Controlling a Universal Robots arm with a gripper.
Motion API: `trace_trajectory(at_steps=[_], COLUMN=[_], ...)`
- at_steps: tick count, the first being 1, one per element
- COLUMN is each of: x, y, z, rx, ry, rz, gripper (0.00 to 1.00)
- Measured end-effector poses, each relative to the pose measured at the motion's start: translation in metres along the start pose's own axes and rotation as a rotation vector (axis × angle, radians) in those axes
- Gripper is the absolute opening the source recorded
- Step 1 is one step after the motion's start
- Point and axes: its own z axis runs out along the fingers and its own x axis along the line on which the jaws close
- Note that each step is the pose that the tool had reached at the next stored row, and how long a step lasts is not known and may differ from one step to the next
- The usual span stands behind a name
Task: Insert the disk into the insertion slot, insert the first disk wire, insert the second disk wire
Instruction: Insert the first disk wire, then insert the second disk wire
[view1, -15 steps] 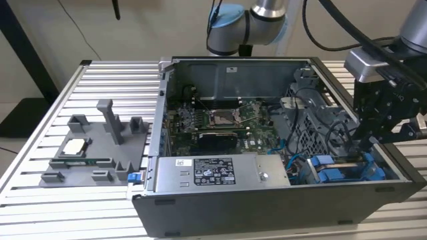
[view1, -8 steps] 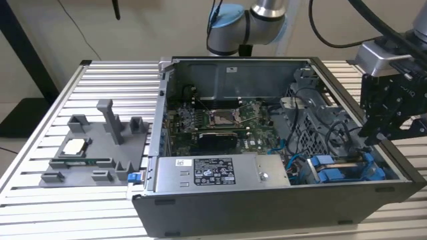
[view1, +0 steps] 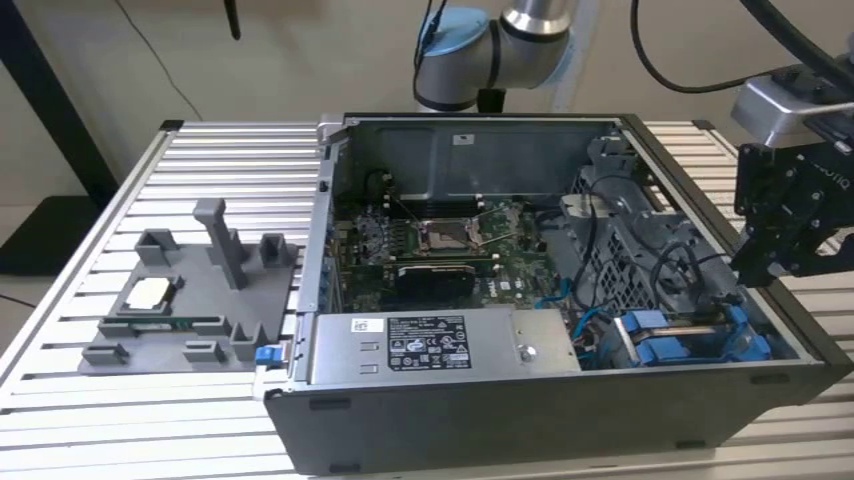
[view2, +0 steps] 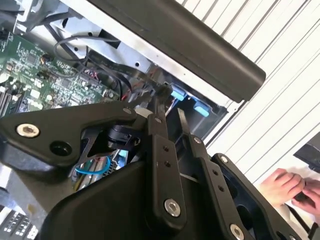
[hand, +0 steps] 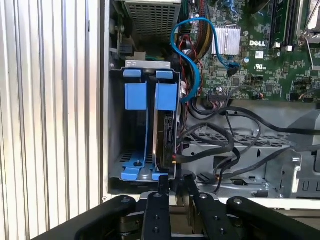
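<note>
So the open computer case (view1: 534, 430) sits on the slatted table (view1: 54, 340), towards the edge on the exterior view's right. The insertion slot (view1: 681, 338) is in the case's near corner on that side, just beside the grey power-supply box (view1: 441, 345).

The disk (hand: 164, 135) is already in there. In the first wrist view it stands on edge inside the slot, in its blue carrier, tight against the bay wall on the motherboard (hand: 260, 55) side. The other half of the bay is just bare grey wall and blue clips. A few black cables (hand: 210, 142) run up to the disk's edge, but I can't tell if any are actually plugged in. A blue cable (hand: 192, 65) loops from near the bay towards the board.

The gripper (view1: 758, 268) hangs over that corner, above the case's side wall. Both wrist views show its 2 black fingers (hand: 163, 187) slightly parted with nothing between them, so it's released and empty, not touching the disk.

Also a grey fixture tray (view1: 187, 300) sits near the table's opposite edge, and a person's hand (view2: 285, 185) rests on the table beside the case.
</note>
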Motion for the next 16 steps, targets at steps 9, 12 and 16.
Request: trace_trajectory(at_steps=[9, 12, 16], x=[-0.0001, 0.0000, 0.0000], y=[-0.0025, -0.0044, -0.0045], z=[0.0017, 0.0022, 0.0033], rx=[0.0011, 0.0014, 0.0024], ry=[-0.0375, -0.0507, -0.0547], rz=[0.021, 0.024, 0.045], gripper=[0.26, 0.26, 0.26])
